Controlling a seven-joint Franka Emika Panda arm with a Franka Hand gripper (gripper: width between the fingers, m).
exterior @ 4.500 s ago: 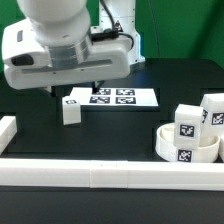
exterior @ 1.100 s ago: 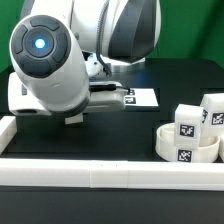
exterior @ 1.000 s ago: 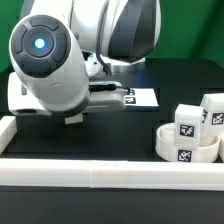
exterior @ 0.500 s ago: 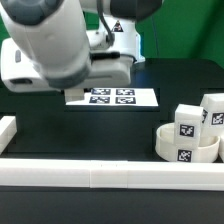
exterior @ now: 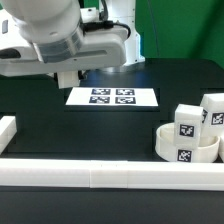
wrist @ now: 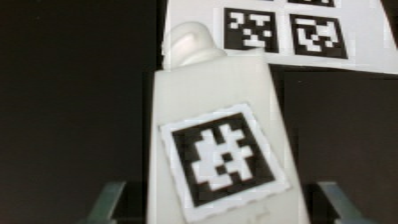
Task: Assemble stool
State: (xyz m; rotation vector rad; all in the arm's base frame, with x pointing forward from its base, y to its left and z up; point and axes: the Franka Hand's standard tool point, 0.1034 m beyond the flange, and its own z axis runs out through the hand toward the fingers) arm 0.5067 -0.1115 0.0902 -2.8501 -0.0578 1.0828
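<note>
My gripper [wrist: 222,203] is shut on a white stool leg [wrist: 214,130] with a black-and-white tag on its face; its knobbed end points toward the marker board [wrist: 285,30]. In the exterior view the gripper [exterior: 66,78] hangs above the table at that view's left, in front of the marker board [exterior: 112,97], and the leg is mostly hidden by the hand. The round white seat [exterior: 185,148] lies at that view's right, with two more tagged legs [exterior: 187,122] [exterior: 212,110] on or just behind it.
A long white bar [exterior: 110,173] edges the table's front, and a short one [exterior: 8,130] stands at the exterior view's left. The arm's body fills the upper left of that view.
The leg that stood left of the marker board is off the table and in my gripper. The arm came down over it, closed on it and rose back up and away.
</note>
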